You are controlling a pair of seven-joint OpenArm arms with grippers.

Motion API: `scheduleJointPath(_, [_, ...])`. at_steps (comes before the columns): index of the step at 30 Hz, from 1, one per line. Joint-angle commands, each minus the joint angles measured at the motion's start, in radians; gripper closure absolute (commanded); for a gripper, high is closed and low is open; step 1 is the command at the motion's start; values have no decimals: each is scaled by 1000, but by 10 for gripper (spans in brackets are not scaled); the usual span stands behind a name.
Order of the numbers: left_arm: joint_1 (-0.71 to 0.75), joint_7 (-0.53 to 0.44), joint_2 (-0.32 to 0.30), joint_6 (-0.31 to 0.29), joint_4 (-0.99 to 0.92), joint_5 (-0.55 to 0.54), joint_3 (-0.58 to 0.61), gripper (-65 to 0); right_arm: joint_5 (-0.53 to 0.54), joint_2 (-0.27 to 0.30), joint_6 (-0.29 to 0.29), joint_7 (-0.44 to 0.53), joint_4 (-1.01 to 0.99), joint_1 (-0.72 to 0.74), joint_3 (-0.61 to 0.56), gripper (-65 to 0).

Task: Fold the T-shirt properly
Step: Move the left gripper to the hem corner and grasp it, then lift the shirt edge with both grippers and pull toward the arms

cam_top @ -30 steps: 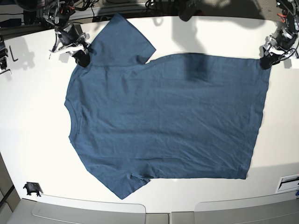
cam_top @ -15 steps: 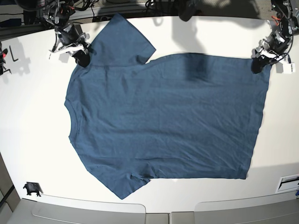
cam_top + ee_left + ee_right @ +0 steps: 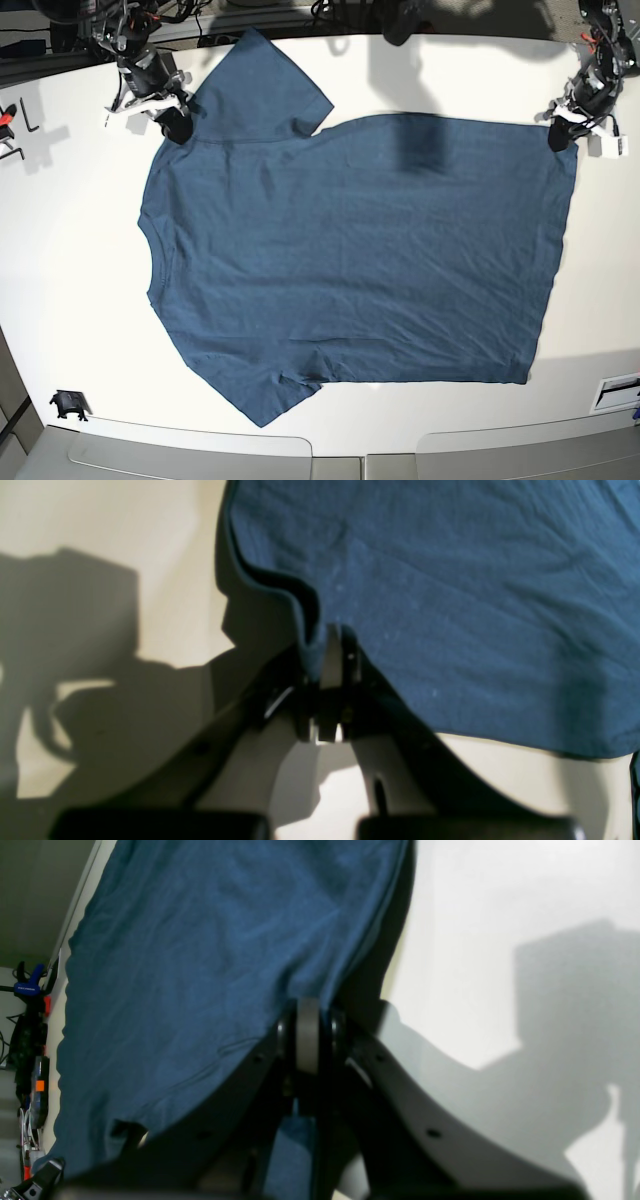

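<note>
White table [image 3: 80, 300], T-shirt [image 3: 350, 260] flat, long axis nine-to-three. I've got my left gripper [image 3: 560, 135] pinching the hem corner, right gripper [image 3: 175, 125] pinching the shoulder; cloth lies toward six.

Both arms look black; each pincer [image 3: 330, 645] has black fingers [image 3: 305, 1035] with pale, possibly grey, pads.

T-shirt [image 3: 210, 955] hem in view, gripper [image 3: 312, 1032] tips hidden — perhaps pinching cloth
</note>
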Motion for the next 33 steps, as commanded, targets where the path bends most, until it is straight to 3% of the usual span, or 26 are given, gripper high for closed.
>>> scheduleJointPath(1, [1, -7, -17, -3, 9, -5, -5, 0, 3, 2, -22, -27, -4, -12, 1, 0])
scheduleJointPath(13, [4, 2, -20, -3, 9, -5, -5, 0, -18, 3, -22, -36, -4, -12, 1, 0])
scheduleJointPath(16, [18, 8, -31, -3, 10, -5, -5, 0, -19, 5, -18, -97, 5, -15, 7, 0])
scheduleJointPath(20, [81, 12, -38, -3, 34, -18, -19, 0, -15, 5, 32, -174, 43, -29, 58, 0])
scheduleJointPath(28, [258, 16, -33, -19, 217, -69, -106, 0, 109, 5, 72, -212, 162, -142, 227, 0])
scheduleJointPath(33, [378, 61, -30, -19, 328, -85, -113, 0, 265, 5, 117, -329, 185, -217, 303, 0])
